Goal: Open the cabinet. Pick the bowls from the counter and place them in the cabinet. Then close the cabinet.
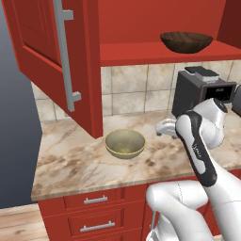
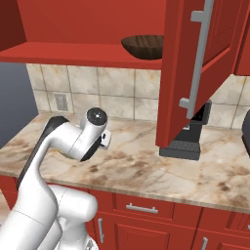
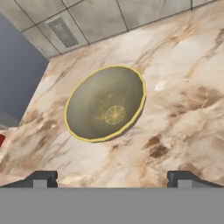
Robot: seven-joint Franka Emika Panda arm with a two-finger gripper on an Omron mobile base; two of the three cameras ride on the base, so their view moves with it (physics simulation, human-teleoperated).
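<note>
Red cabinet (image 1: 70, 61) stands open, 1 dark brown bowl (image 1: 186, 41) on its shelf. The marble counter (image 1: 70, 164) holds the olive-tan bowl (image 3: 105, 103). Beside it, the gripper (image 3: 112, 178) hangs wide and empty; straddle 1 rim edge squarely before pinching.

You've got a glossy white arm (image 1: 197, 141) of rounded segments with a black strip along one link, dark joint cap, small dark finger tips (image 3: 41, 178).
</note>
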